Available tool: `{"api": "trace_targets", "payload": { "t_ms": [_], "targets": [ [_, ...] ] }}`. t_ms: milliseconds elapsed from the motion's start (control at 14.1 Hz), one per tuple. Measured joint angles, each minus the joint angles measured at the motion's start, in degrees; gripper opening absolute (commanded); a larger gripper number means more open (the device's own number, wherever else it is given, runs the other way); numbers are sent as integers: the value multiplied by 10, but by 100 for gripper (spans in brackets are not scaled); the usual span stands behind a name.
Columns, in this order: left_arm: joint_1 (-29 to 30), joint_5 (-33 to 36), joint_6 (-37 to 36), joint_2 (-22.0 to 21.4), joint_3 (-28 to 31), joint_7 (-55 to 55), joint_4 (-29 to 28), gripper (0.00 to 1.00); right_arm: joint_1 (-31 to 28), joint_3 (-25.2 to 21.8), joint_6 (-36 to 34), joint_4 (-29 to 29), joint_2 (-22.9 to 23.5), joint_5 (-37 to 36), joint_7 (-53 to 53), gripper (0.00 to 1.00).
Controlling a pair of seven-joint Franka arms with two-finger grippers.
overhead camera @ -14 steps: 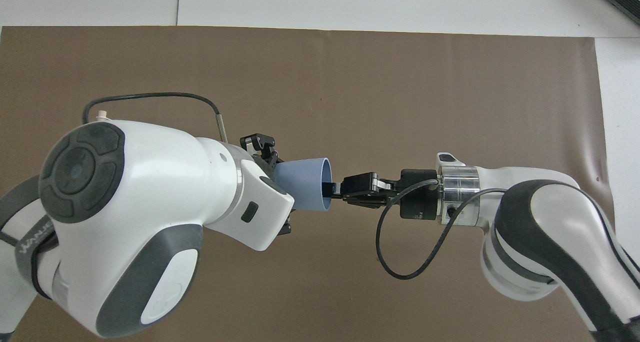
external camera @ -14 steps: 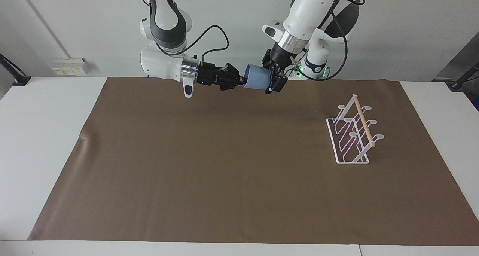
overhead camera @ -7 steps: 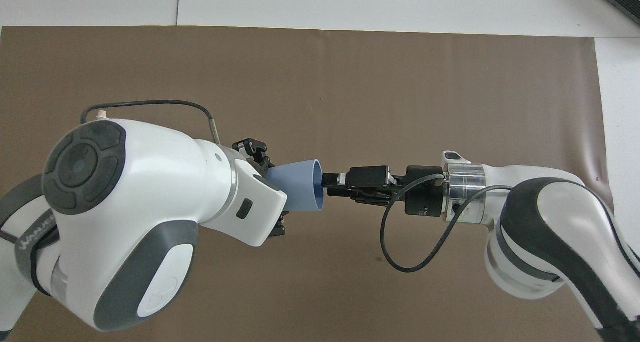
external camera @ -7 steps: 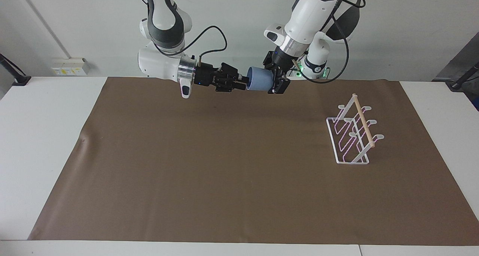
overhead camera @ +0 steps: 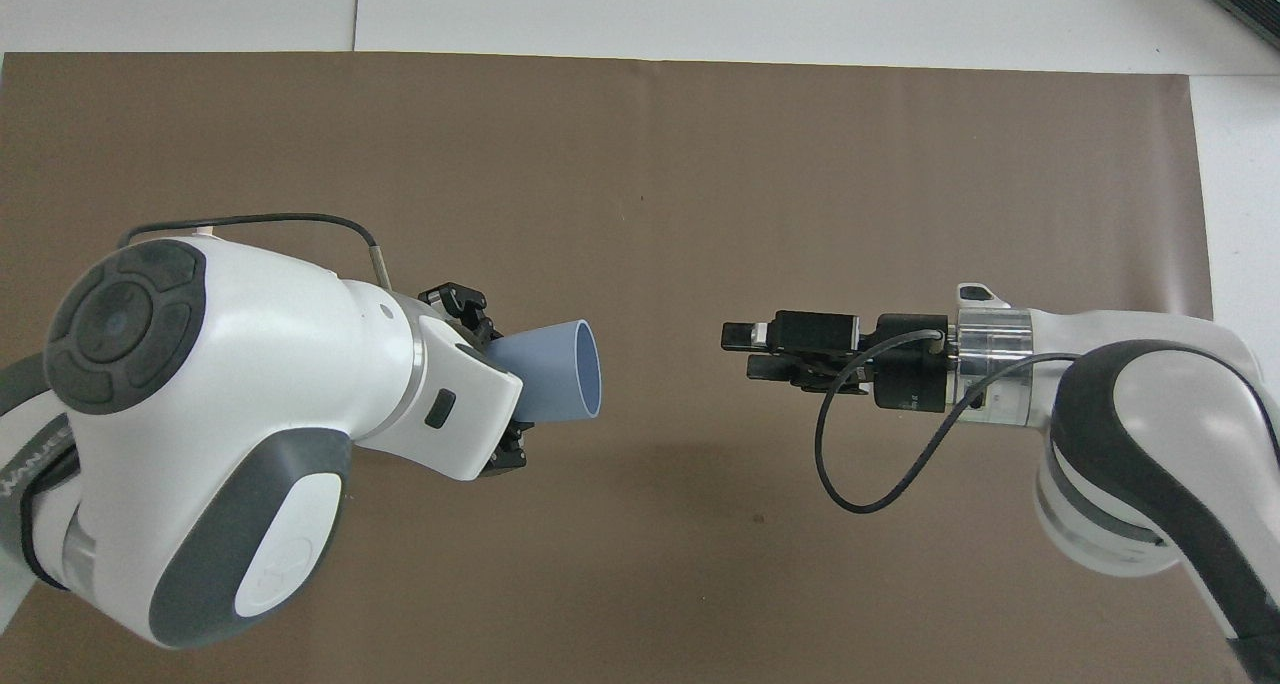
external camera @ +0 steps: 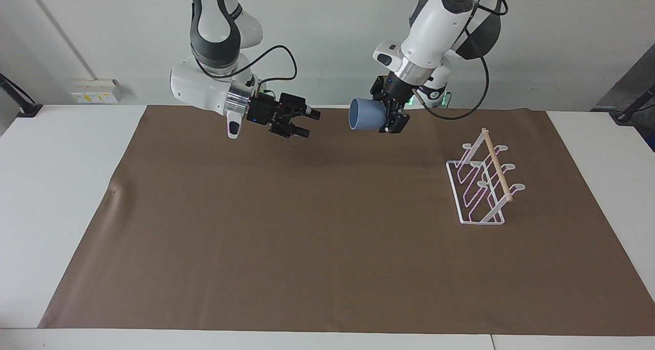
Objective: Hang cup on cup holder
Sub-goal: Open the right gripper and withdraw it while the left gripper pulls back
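The light-blue cup (external camera: 364, 114) hangs in the air on its side, its mouth turned toward the right arm's end of the table. My left gripper (external camera: 393, 118) is shut on the cup's base end, over the brown mat. In the overhead view the cup (overhead camera: 560, 369) sticks out of the left gripper (overhead camera: 492, 376). My right gripper (external camera: 307, 123) is open and empty, level with the cup and a gap away from its mouth; it also shows in the overhead view (overhead camera: 738, 351). The white wire cup holder (external camera: 483, 183) stands on the mat toward the left arm's end; the left arm hides it in the overhead view.
A brown mat (external camera: 307, 237) covers most of the white table (external camera: 61, 186). A black cable (overhead camera: 850, 464) loops from the right wrist.
My right gripper has let go of the cup's rim, opened and drawn back toward its own end. My left gripper has carried the cup toward the cup holder's end.
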Motion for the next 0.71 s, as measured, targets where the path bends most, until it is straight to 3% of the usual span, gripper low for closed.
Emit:
{"api": "trace_targets", "payload": {
  "t_ms": [283,496,708],
  "targets": [
    [35,76,-57,-4,2,1,1,0,-15,-1,43,31,3,-216,66,100],
    [40,165,-103,-9,1,1,11,0,-10,4,53,58,3,-417,122,100],
    [40,251,-135,-12,-6,1,18,0,-7,5,52,89,4,-570,141,100]
  ]
}}
